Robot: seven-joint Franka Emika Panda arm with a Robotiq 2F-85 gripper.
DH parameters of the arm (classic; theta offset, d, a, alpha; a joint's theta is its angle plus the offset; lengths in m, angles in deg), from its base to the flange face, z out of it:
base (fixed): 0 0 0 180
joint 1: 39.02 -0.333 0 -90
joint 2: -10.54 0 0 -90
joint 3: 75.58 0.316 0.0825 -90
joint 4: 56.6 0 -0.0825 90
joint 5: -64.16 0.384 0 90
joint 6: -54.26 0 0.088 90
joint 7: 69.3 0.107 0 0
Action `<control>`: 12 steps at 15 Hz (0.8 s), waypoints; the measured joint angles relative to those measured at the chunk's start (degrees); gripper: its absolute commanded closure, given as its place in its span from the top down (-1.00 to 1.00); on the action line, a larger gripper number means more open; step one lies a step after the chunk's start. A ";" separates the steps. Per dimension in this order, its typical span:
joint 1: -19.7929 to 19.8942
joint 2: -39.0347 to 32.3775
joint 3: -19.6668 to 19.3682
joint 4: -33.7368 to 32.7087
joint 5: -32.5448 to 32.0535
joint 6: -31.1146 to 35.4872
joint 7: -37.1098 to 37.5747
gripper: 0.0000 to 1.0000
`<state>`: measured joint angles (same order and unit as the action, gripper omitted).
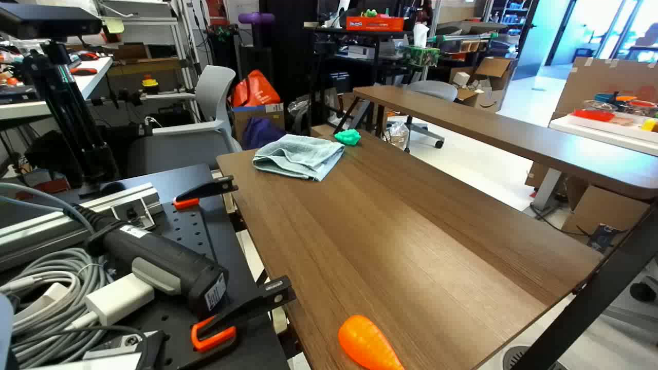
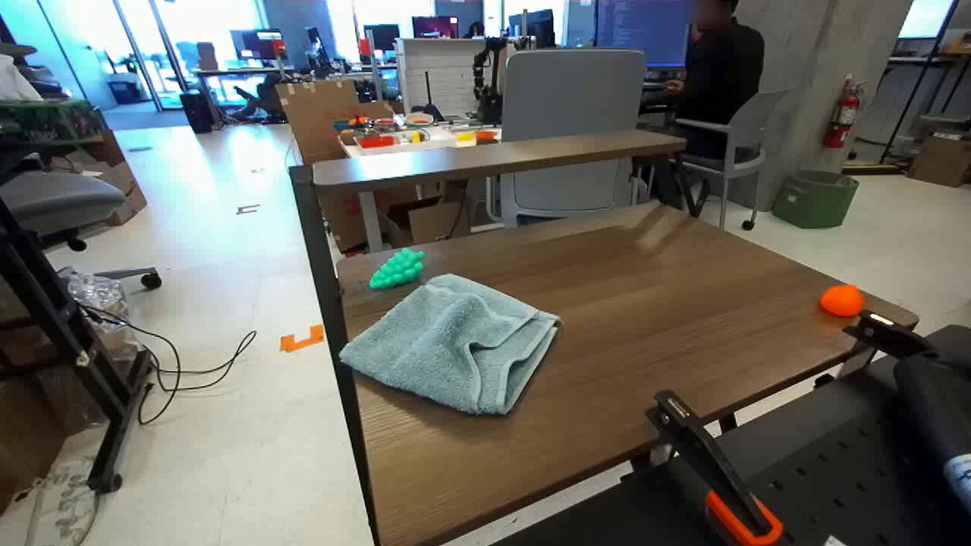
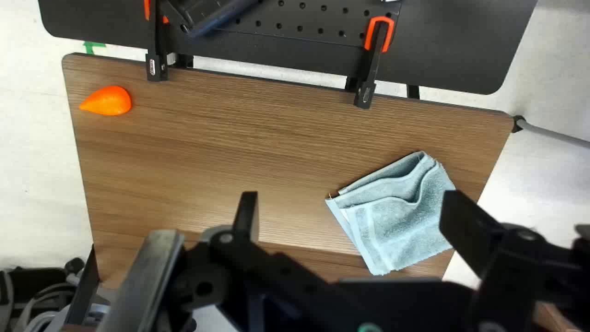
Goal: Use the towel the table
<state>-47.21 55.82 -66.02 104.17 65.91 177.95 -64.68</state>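
Towel lies askew, layered edge facing clamps, long axis unclear

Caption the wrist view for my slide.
Open gripper over a wood-grain table, where a folded blue towel and an orange teardrop-shaped object lie apart.

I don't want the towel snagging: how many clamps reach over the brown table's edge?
2. In the wrist view, one clamp is near the orange toy; the other clamp, nearer the towel, is along the same edge of the brown table. Any underneath would be hidden.
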 measured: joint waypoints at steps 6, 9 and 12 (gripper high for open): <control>0.00 -0.14 0.00 0.23 0.00 -0.06 0.00 1.00; 0.09 -0.15 -0.01 0.03 -0.15 -0.04 0.10 1.00; 2.60 -1.91 0.00 -0.07 -0.79 3.30 3.16 1.00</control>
<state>-44.61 53.91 -66.02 104.10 65.12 181.25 -61.51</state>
